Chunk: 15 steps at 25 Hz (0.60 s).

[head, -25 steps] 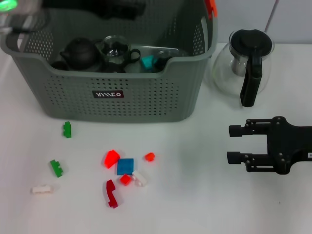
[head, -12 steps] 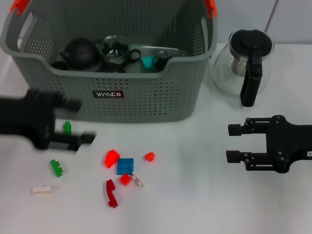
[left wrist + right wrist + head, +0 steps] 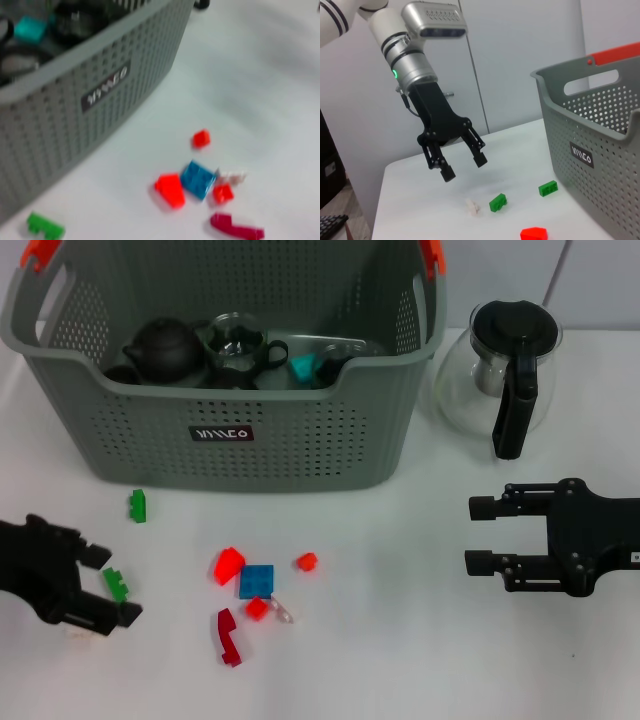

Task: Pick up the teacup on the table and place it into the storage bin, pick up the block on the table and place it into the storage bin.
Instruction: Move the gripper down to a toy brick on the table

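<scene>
Green block (image 3: 115,585) lying on table (image 3: 400,640) in front of storage bin (image 3: 250,390), between spread fingers of left gripper (image 3: 105,585) hovering above. Probably light, rigid, slick plastic; best pinched across flat sides. Right gripper (image 3: 480,535) parked aside, fingers parted, holding nothing.

The storage bin (image 3: 250,435) is cut off at the head view's top, its contents partly hidden.

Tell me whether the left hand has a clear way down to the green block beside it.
Probably yes. The left hand hovers open above the table with the green block between its fingers, and nothing lies over that block; the white block sits close by.
</scene>
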Tool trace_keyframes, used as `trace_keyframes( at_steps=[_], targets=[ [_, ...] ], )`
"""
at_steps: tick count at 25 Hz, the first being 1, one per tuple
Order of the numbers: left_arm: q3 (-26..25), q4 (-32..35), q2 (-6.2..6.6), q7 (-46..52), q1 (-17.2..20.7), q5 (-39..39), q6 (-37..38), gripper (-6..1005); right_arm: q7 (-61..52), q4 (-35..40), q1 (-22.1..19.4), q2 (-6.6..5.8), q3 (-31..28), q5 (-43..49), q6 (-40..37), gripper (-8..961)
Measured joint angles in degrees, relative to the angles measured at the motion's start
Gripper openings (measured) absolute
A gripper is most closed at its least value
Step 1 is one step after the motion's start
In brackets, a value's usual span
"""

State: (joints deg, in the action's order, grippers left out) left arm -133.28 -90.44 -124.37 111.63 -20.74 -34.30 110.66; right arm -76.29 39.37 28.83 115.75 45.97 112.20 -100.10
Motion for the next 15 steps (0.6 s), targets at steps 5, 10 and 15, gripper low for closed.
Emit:
trace_keyframes(
  at_steps=[5,10,15],
  targets=[
    [3.3,0.9,0.01,8.1,-1.0,5.8,-2.4,825,0.0,0.0,0.0,0.0,0.0,0.0,0.1,688],
    [3.0,2.9,0.32,26.9,-3.2,10.6,-3.6,824,0.1,0.0,-0.1,0.0,0.0,0.0,0.1,688],
    [1.8,6.9,0.41,35.6,-4.3,11.2,-3.3,820,0.0,0.3,0.0,0.0,0.0,0.0,0.1,688]
  ],
)
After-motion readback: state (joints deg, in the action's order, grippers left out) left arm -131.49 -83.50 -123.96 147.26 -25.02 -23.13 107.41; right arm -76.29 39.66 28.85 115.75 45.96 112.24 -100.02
